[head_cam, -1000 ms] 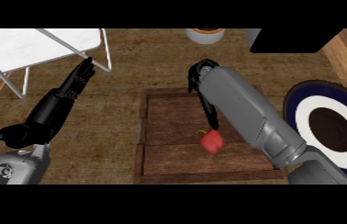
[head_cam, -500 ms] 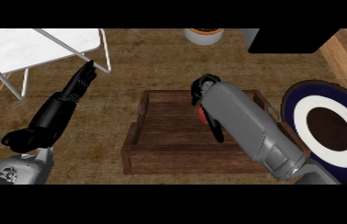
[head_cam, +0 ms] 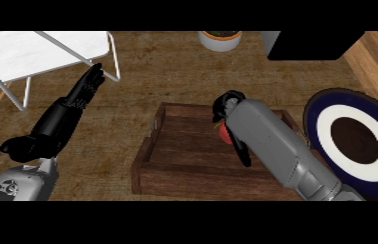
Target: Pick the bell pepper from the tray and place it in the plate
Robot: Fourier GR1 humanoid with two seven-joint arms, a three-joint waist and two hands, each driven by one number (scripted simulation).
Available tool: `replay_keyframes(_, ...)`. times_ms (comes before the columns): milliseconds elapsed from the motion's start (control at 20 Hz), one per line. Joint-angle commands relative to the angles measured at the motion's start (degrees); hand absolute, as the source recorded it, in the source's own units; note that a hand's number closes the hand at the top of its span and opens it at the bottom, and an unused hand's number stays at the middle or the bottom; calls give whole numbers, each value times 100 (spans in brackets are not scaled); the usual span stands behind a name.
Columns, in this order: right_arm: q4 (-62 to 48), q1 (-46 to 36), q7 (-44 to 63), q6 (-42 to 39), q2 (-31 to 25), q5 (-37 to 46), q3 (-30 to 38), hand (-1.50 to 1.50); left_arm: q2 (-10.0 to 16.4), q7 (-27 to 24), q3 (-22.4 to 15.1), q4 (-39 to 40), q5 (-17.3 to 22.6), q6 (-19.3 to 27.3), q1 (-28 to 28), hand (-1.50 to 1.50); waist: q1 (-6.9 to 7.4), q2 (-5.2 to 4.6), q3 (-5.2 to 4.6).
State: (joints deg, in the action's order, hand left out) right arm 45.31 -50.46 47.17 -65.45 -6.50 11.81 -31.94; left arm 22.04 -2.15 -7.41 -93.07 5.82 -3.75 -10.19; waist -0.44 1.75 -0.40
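Red bell pepper [head_cam: 221, 131] mostly hidden, orientation unclear, right hand [head_cam: 228, 103] curled round it, over tray [head_cam: 184, 177]

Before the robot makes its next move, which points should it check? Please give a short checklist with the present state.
1. Right hand curled round the bell pepper: ok.
2. Pepper lifted clear of the tray: cannot tell.
3. Pepper in the plate: not ok, it is over the tray.
4. Plate holds nothing else: ok.
5. Left hand open, apart from the tray: ok.
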Motion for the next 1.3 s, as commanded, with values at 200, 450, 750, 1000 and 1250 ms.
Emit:
replay_keyframes(200,192,692,427,-148,76,333,-357,-150,-259,156,-152,-135,-260,159,-67,0,12,-158,39)
replay_keyframes(450,956,1103,-165,-297,11,411,-673,150,5,206,147,-166,-6,-152,-43,0,44,-164,43)
replay_keyframes(750,1066,881,708,2245,-320,1301,337,150,-16,94,251,-114,113,-204,86,0,-37,-139,46)
replay_keyframes(1000,1407,524,1687,4268,-570,2054,1240,150,38,97,318,-110,32,-112,200,0,-264,2,64)
replay_keyframes(1250,1673,412,2636,5892,-189,3350,1148,150,-10,50,254,-75,18,-152,130,0,-137,-87,34)
